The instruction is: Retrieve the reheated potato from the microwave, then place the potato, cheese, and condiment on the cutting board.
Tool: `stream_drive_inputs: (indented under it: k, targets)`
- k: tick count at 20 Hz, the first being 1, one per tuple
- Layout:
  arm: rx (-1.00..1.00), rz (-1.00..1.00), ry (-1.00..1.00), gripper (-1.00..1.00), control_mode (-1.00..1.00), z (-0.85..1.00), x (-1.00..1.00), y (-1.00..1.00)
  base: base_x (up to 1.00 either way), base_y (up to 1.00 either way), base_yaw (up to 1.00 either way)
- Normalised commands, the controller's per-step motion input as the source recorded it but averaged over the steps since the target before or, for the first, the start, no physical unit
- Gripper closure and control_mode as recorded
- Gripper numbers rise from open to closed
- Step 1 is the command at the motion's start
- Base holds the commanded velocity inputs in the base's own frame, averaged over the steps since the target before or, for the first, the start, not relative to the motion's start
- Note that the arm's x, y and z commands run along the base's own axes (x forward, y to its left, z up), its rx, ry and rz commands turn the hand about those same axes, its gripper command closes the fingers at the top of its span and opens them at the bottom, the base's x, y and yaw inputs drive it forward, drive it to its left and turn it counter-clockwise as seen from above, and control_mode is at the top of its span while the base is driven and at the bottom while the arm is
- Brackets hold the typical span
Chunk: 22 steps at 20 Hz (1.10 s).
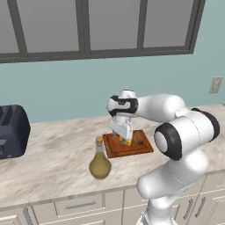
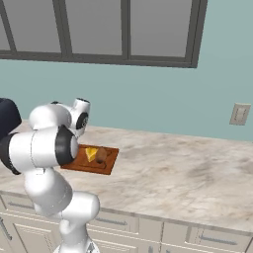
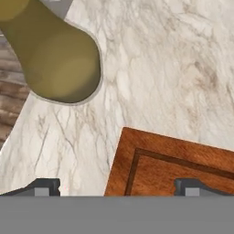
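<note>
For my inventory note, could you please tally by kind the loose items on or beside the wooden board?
Yellow cheese wedge: 1
Brown rounded potato: 1
Olive-tan bulbous bottle: 1
Reddish-brown wooden cutting board: 1
Total: 4

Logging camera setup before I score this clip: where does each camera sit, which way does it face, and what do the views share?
Left base view: behind the arm on its left, looking forward and down at the counter; arm at lower right, open gripper over the cutting board.
Right base view: behind on its right; arm at lower left, cheese and potato on the board.
Hand view: looks down along the gripper at the board's corner and the condiment; fingertips at the bottom.
Shared: both base views show board, cheese and potato.
</note>
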Motion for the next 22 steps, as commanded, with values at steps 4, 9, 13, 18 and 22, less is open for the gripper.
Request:
stream_drive_inputs:
  k: [4, 9, 13, 18, 22]
  targets:
    - [0.12, 0.0, 0.0, -1.0, -1.0, 0.16, -0.41, 0.01, 0.0, 0.0, 0.0]
    - [0.06, -0.04, 0.0, -1.0, -1.0, 0.16, -0.35, 0.0, 0.0, 0.0, 0.0]
    - [0.0, -0.08, -0.11, -1.0, -1.0, 0.1, -0.4, 0.0, 0.0, 0.0, 0.0]
    - [0.01, -0.15, -0.06, -1.0, -1.0, 0.16, -0.21, 0.01, 0.0, 0.0, 0.0]
    - [0.09, -0.15, 0.0, -1.0, -1.0, 0.22, -0.16, -0.01, 0.0, 0.0, 0.0]
